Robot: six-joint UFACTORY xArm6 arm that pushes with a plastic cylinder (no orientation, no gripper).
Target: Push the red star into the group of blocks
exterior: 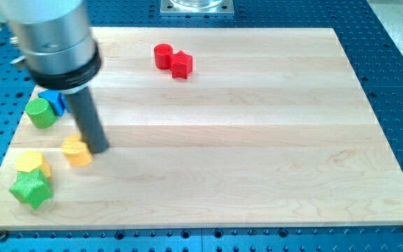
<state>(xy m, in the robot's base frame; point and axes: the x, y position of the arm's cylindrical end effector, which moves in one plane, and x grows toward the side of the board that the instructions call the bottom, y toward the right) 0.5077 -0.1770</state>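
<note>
The red star (181, 64) lies near the view's top centre, touching a red cylinder (162, 55) on its left. At the view's left is a group: a green cylinder (41, 113), a blue block (54, 100) partly hidden behind the rod, an orange block (77, 150), a yellow block (33, 163) and a green star (31, 188). My tip (98, 148) rests just right of the orange block, touching or almost touching it, far from the red star.
The wooden board (257, 140) lies on a blue perforated table (397, 63). The arm's grey body (51, 35) hangs over the board's top left corner. A metal mount (196, 6) sits at the view's top edge.
</note>
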